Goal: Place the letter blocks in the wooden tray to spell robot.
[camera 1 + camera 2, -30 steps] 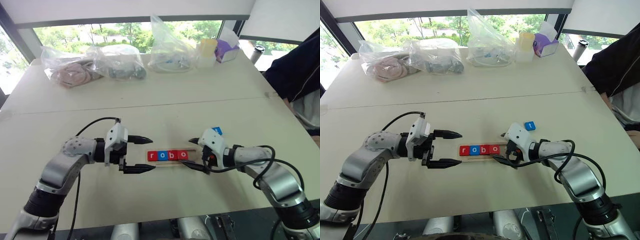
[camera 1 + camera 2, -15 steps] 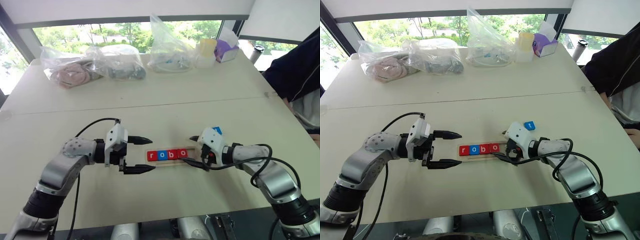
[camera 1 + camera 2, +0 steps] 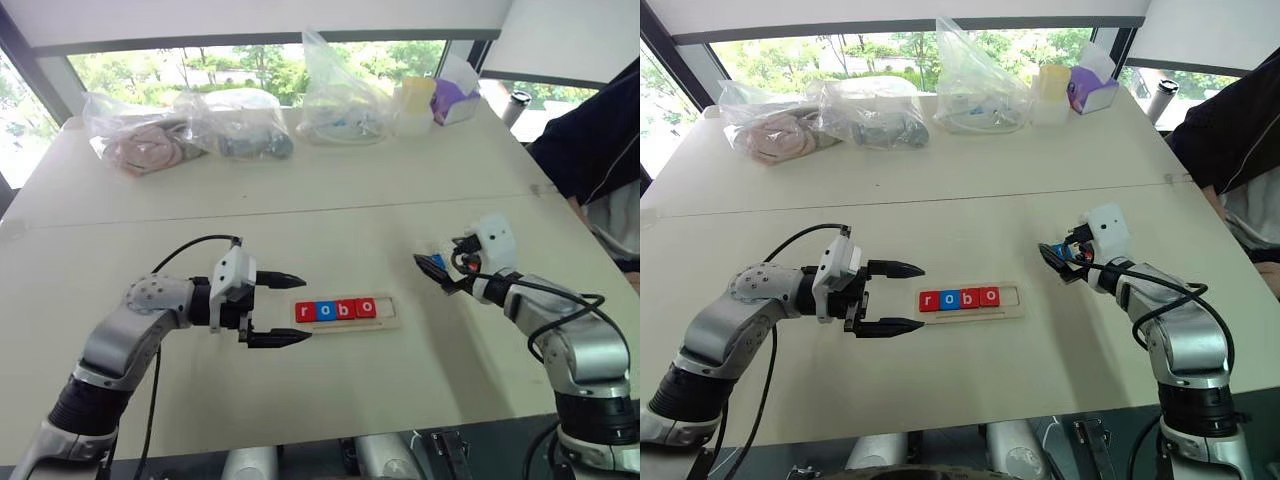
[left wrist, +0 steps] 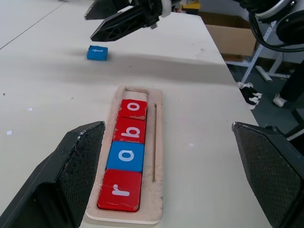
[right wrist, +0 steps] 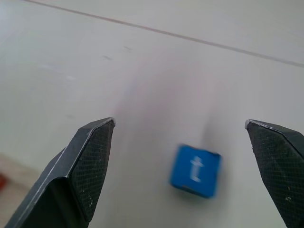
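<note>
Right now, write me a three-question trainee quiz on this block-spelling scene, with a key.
1. True or false: the wooden tray already holds four letter blocks.
2. Which block lies loose on the table? A) red r B) blue t C) blue b
3. Fill in: both the left gripper and the right gripper have their jaws ____.

Key:
1. True: r, o, b, o sit in the channel, with the last slot empty.
2. B: the blue t block lies outside the tray, between the right gripper's fingertips.
3. Open.
</note>
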{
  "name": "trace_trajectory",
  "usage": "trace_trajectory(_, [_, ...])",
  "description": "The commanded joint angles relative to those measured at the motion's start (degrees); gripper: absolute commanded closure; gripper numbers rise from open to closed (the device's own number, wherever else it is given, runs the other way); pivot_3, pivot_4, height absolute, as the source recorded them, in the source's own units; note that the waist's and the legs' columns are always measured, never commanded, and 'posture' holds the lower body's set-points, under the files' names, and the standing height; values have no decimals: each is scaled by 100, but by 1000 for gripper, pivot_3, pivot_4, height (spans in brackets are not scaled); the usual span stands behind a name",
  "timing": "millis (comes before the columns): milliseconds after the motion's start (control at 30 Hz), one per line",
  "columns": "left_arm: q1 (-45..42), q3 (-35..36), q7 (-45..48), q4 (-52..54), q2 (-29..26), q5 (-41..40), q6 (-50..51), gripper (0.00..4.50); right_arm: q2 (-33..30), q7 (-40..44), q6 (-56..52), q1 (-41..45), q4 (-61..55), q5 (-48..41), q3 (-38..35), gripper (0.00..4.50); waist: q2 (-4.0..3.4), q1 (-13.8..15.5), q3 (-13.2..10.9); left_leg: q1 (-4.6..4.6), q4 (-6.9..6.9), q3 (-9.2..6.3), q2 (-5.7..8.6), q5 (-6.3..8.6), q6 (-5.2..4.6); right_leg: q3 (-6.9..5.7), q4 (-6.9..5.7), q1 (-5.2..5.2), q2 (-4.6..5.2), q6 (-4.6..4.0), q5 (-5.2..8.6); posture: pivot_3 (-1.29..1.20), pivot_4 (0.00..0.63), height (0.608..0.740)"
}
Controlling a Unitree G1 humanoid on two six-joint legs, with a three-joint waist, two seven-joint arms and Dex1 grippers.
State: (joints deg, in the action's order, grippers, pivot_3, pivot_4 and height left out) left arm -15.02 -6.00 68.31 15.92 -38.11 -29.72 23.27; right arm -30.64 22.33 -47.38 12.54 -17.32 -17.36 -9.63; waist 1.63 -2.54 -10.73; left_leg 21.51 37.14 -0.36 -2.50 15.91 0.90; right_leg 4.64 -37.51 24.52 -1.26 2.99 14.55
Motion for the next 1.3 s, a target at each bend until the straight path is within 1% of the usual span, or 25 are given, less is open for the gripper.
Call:
trace_trajectory(33, [-74, 20, 28, 86, -1, -26, -64, 0, 278, -345, -98, 107, 158, 23, -117, 25, 0, -9, 0, 0, 0, 1, 0, 0, 0, 0, 0, 0, 0, -2, -2, 0, 150, 740])
trace_trajectory(133, [-66, 33, 27, 92, -12, -28, -59, 0, 505, -439, -195, 130, 209, -80, -137, 25, -4, -16, -1, -2, 0, 1, -1, 0, 0, 1, 0, 0, -1, -1, -2, 0, 150, 740])
trace_trajectory(300, [-50, 48, 5, 110, -23, -26, -45, 0, 699, -660, -304, 158, 288, 70, 2, 25, -5, -7, 0, 0, 1, 0, -2, 0, 0, 0, 0, 0, -1, 11, 5, 0, 150, 740])
trace_trajectory(367, [-34, 61, 0, 122, -30, -36, -37, 0, 731, -793, -379, 157, 264, 177, 107, 556, -5, -8, 0, 0, 1, 1, -1, 0, 0, 1, 0, 0, 0, 10, 5, 0, 150, 740])
trace_trajectory(400, [-27, 66, -2, 128, -33, -40, -33, 0, 739, -849, -429, 143, 228, 212, 147, 934, -5, -8, 0, 0, 1, 1, -1, 0, 0, 1, 0, 0, 0, 10, 5, 0, 150, 740])
trace_trajectory(533, [-8, 66, -5, 139, -35, -47, -30, 0, 857, -1130, -790, -1, -90, 255, 143, 3072, -5, -9, 1, -2, 0, 0, -1, 0, 0, 1, 0, 0, -1, 10, 6, 0, 150, 740])
trace_trajectory(567, [-4, 62, -5, 139, -32, -45, -33, 0, 903, -1195, -926, -67, -250, 250, 134, 3345, -6, -8, 1, -1, 0, -1, -2, 0, 0, 1, 0, 0, -1, 11, 6, 0, 150, 740])
trace_trajectory(667, [-10, 39, -3, 121, -13, -36, -44, 0, 1079, -1409, -1389, -331, -866, 204, 70, 3333, -5, -4, 2, -1, -3, -3, -2, 0, 0, 0, 0, 0, -1, 13, 8, 0, 150, 740])
trace_trajectory(800, [-13, 7, 13, 85, 17, -22, -70, 0, 1383, -1690, -2230, -1201, -2291, 132, 56, 3333, -6, 7, 5, 2, -6, -10, -2, 0, 0, -1, 0, 1, 2, 9, 19, 0, 150, 740])
trace_trajectory(900, [-11, -5, 29, 71, 33, -28, -68, 0, 1600, -1775, -2718, -1653, -3020, 91, 76, 3333, -7, -1, 6, 1, -7, -9, -4, 0, 0, -2, 0, 1, 2, 9, 20, 0, 150, 740])
trace_trajectory(1000, [-30, -40, 62, 39, 56, -12, -85, 0, 1824, -1845, -3036, -1901, -3424, 73, 104, 3333, -6, -9, 8, -3, -3, -5, -7, 0, 1, -1, 0, 0, 2, 6, 20, 0, 150, 740])
trace_trajectory(1100, [-60, -60, 96, -3, 80, 9, -96, 0, 1932, -1853, -3082, -1862, -3444, 96, 94, 3333, -6, -12, 8, -5, -2, -4, -8, -1, 1, -2, 0, 0, 2, 3, 20, 0, 150, 740])
trace_trajectory(1133, [-73, -69, 104, -21, 88, 18, -103, 0, 1949, -1835, -3067, -1820, -3417, 94, 66, 2248, -6, -12, 8, -4, -2, -4, -8, -1, 1, -2, 0, 0, 2, 3, 20, 0, 150, 740])
trace_trajectory(1233, [-117, -86, 112, -72, 109, 39, -117, 0, 1795, -1586, -2977, -1658, -3327, -18, -88, 796, -6, -12, 8, -3, -2, -3, -8, 0, 1, -2, 1, 0, 2, 3, 20, 0, 150, 740])
trace_trajectory(1267, [-132, -89, 114, -84, 115, 44, -121, 0, 1544, -1356, -2854, -1619, -3278, -85, -116, 179, -6, -11, 8, -3, -2, -3, -7, -1, 1, -2, 2, 0, 2, 3, 20, 0, 150, 740])
trace_trajectory(1300, [-145, -93, 114, -94, 119, 47, -122, 0, 1250, -1117, -2699, -1595, -3217, -130, -124, 21, -7, -11, 7, -2, -2, -1, -6, 0, 1, -1, 3, 0, 3, 4, 20, 0, 150, 740])
